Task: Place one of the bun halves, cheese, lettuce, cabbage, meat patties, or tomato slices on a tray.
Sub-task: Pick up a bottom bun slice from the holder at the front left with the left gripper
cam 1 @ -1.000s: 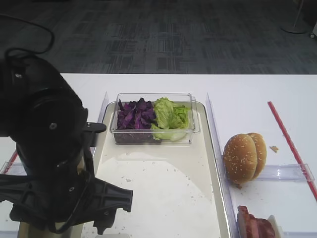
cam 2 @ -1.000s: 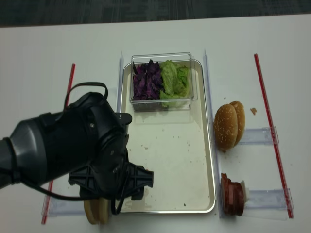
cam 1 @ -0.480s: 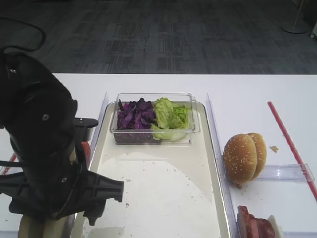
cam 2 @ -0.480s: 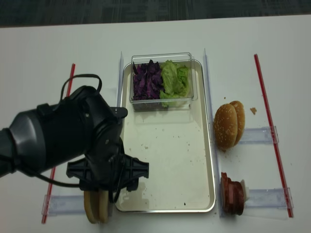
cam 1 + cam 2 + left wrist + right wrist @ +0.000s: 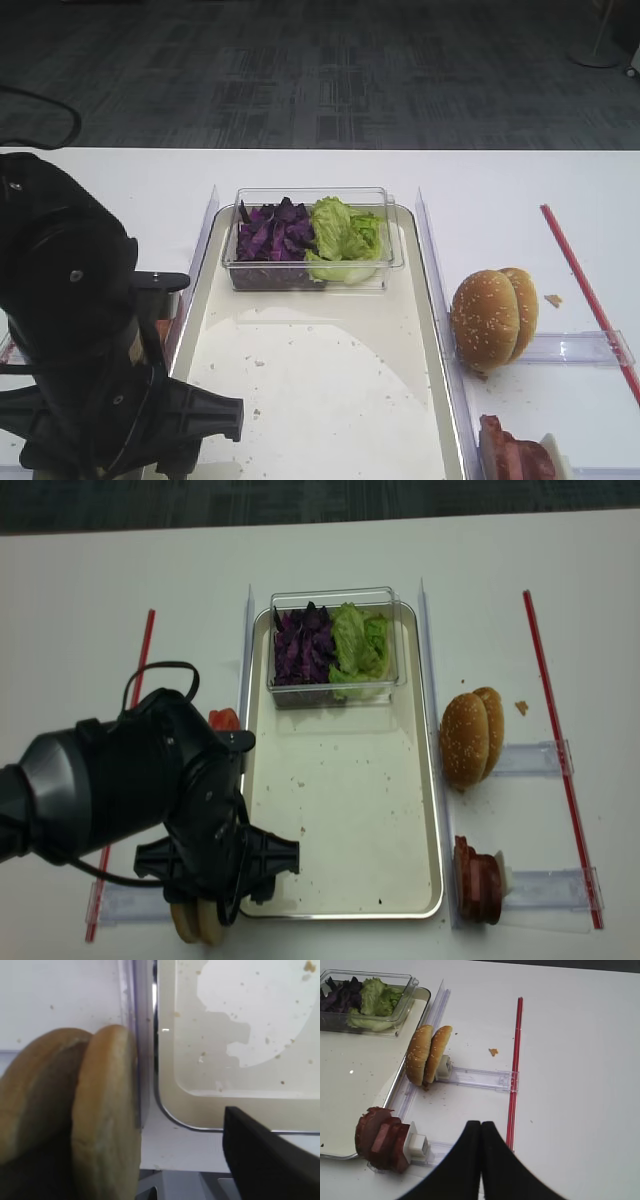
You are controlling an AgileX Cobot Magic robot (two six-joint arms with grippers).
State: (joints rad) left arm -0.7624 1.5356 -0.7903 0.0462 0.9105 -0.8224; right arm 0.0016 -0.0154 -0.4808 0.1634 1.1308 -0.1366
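Clear tub (image 5: 335, 645) on tray (image 5: 345, 810) holding cabbage (image 5: 301, 647) and lettuce (image 5: 358, 644), left fingers (image 5: 250, 1155) apart beside bun halves (image 5: 75, 1110), right fingers (image 5: 480, 1140) part open, empty

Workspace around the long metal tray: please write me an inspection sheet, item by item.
Surface: white table, few crumbs.
Job's things: long silvery metal tray holding clear plastic tub of purple cabbage and green lettuce; pale round bun halves on edge, left of it; reddish-brown meat slices on its right.
Clutter: sesame-seeded buns, red strips.
Grippers: left fingers open astride the pale buns; right fingers part open, empty.
Cables: black cable on left arm.
Surroundings: dark carpet.
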